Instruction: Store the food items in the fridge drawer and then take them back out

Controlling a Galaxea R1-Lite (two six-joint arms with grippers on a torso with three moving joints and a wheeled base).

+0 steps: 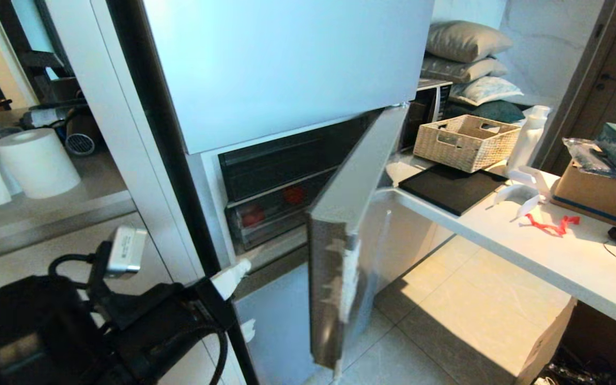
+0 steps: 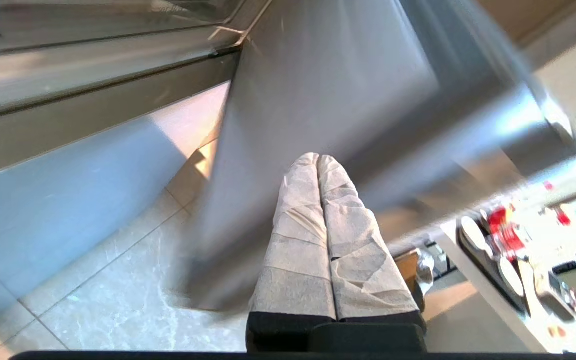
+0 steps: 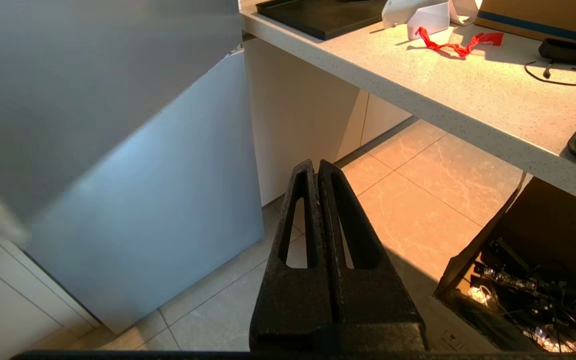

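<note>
The left gripper (image 2: 318, 159) has its two white-wrapped fingers (image 2: 298, 235) pressed flat together, clenched on nothing. In the head view it sits at lower centre-left (image 1: 241, 267), its tip just below the sill under the fridge drawer (image 1: 276, 222) and near the inner edge of the open fridge door (image 1: 340, 240). In the left wrist view that door fills the middle as a blurred grey slab, just beyond the fingertips; whether they touch it cannot be told.

The right gripper (image 3: 318, 165) is likewise clenched, its black slotted fingers (image 3: 295, 235) closed together and empty, hanging over the tiled floor (image 3: 418, 200) at the lower centre of its own view.

The drawer lies in the middle of the head view, pushed into the fridge behind its clear front wall. Two red-orange fruits show dimly through the plastic: one (image 1: 253, 215) towards its left end, another (image 1: 293, 195) higher and to the right, which may lie on the shelf above.

To the right, a white counter (image 1: 554, 256) carries a wicker basket (image 1: 466, 141), a black tray (image 1: 449, 187), a red ribbon (image 1: 551, 224) and a cardboard box (image 1: 602, 195).
</note>
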